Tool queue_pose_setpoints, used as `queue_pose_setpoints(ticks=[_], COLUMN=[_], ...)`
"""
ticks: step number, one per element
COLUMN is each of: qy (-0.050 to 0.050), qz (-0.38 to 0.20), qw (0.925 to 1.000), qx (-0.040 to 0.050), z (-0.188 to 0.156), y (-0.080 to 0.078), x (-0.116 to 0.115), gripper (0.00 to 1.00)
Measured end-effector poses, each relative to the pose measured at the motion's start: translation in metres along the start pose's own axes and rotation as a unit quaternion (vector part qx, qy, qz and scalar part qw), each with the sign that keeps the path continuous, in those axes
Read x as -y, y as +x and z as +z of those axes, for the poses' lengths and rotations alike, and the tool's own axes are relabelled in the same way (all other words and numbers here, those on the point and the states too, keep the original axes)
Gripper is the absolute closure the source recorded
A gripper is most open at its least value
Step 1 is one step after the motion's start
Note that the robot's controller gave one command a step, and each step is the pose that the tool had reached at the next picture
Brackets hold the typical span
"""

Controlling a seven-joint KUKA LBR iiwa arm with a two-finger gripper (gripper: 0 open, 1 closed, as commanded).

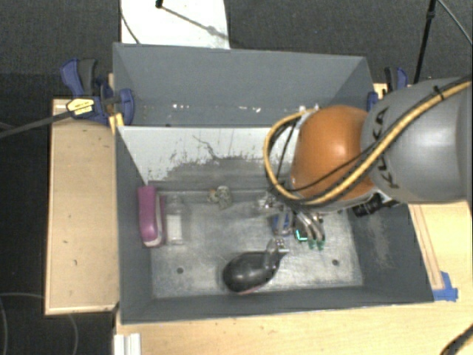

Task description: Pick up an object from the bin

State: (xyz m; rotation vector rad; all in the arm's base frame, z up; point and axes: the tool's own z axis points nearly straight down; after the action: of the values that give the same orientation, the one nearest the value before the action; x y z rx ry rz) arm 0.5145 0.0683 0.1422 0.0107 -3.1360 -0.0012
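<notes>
bin (384, 272): grey metal, its scuffed floor carrying a few loose things set well apart.
arm (425, 143): reaching in from the right under an orange cover (329, 157) with looped yellow-and-black cables, bending down over the bin's right half.
dark lump (246, 272): a rounded dark grey thing, lying on the floor near the front wall, about midway along it.
jaws: hanging low over the floor right of centre, their tip coming down just at the dark lump's upper right end; cannot tell whether they are apart or together, nor whether they are touching it.
purple block (150, 214): a long piece, lying along the left wall.
clear piece (174, 224): small and pale, sitting just beside the purple block, on its right.
small bit (219, 194): a tiny pale thing, resting near the back of the floor, too small to tell its kind.
</notes>
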Motion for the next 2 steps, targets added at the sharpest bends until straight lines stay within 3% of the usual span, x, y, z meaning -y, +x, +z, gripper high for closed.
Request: queue_pose_setpoints(ticks=[1, 2], qy=[0.000, 0.000], qz=[-0.115, -0.112], qw=[0.9933, 0.9937], qx=[0.0012, 0.0030], z=[0.0589, 0.0572], y=[0.0305, 0.0292], x=[-0.0218, -0.0215], gripper=[0.00, 1.00])
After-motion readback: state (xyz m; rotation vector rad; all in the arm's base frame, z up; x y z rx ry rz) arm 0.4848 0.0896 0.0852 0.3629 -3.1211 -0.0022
